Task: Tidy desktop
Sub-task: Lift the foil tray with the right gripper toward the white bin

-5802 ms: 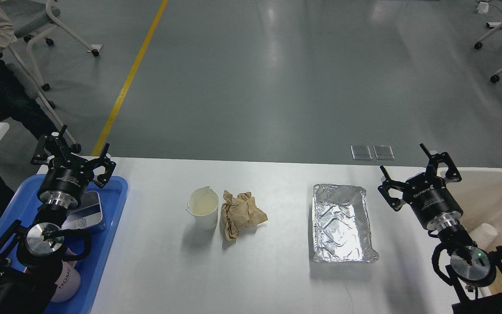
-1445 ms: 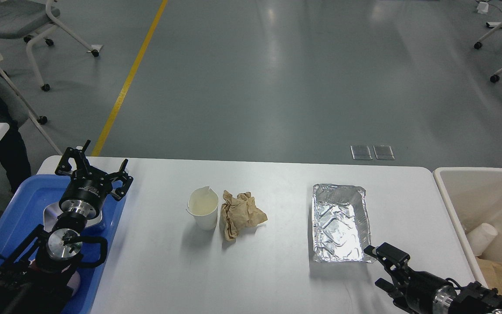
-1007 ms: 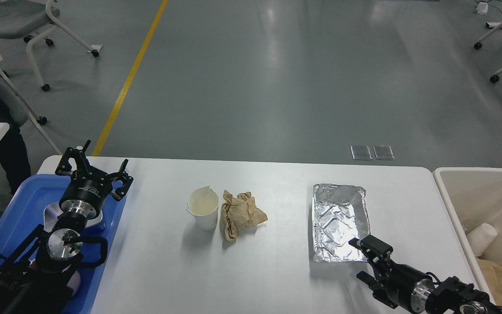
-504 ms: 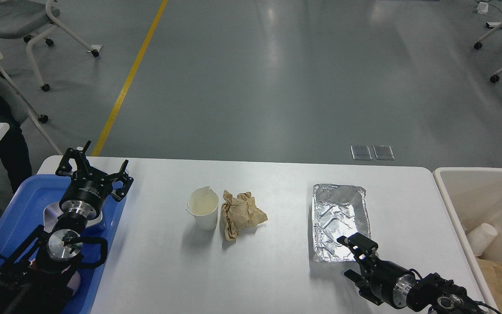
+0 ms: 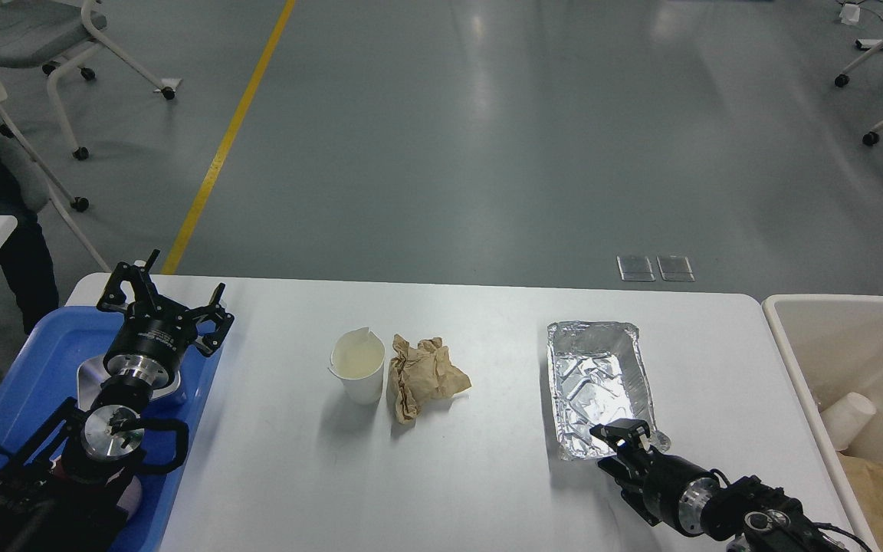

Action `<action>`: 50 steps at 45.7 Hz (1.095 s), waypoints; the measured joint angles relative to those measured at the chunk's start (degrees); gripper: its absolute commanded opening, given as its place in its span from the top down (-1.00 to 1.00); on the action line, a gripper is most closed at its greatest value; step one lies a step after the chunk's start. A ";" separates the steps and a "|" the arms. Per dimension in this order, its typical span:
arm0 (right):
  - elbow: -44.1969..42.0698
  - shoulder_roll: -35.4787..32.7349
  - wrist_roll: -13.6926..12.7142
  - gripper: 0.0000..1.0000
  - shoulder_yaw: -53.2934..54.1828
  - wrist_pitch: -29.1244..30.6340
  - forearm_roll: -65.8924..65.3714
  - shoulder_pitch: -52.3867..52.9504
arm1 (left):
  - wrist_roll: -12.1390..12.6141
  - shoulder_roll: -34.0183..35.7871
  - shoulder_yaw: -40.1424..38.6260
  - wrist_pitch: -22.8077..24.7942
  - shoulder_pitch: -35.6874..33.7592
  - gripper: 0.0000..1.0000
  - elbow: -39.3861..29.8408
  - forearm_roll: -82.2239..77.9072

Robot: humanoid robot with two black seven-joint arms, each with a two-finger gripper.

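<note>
right end effector point(image 5: 619, 443) at the near rim of the foil tray point(image 5: 599, 387), fingers closed on that rim | left end effector point(image 5: 164, 303) fingers apart, over the blue tray point(image 5: 24, 376) at the worktop's left edge | worktop point(image 5: 487, 491) fills the lower view; paper cup point(image 5: 358, 365) and crumpled brown paper point(image 5: 425, 374) touching mid-worktop | beige bin point(image 5: 855, 337) off its right edge

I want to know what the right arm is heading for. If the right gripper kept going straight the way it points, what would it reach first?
The right gripper points up-left at the foil tray, so its near rim likely comes first; it may already touch, but depth is unclear.
</note>
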State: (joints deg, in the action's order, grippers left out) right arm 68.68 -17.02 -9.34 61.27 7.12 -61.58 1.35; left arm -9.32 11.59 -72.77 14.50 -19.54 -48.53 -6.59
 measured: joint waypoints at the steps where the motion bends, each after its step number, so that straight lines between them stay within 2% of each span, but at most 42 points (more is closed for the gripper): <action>1: -0.05 0.02 0.11 0.94 0.00 0.00 0.02 0.00 | 0.00 0.00 0.00 0.00 0.00 -0.93 0.00 0.00; 2: -0.09 0.03 0.24 1.00 -0.01 0.00 0.03 0.00 | 0.00 0.00 0.00 0.00 0.01 -0.93 0.00 0.00; 27: 1.93 -2.85 3.31 1.00 -0.25 0.39 -0.06 -0.22 | 0.00 0.13 0.00 0.17 0.03 -0.93 0.01 0.00; 40: 7.08 -12.79 3.45 1.00 -5.13 1.34 -0.05 0.47 | 0.00 0.18 0.00 0.27 0.03 -0.93 0.01 0.00; 50: 12.87 -23.44 3.37 1.00 -11.49 1.67 -0.21 2.69 | 0.00 0.05 -0.01 0.27 0.03 -0.93 0.01 0.00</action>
State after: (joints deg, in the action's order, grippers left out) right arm 81.55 -40.46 -5.97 49.77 8.79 -61.79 4.04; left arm -9.32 11.65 -72.79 14.77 -19.51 -48.52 -6.59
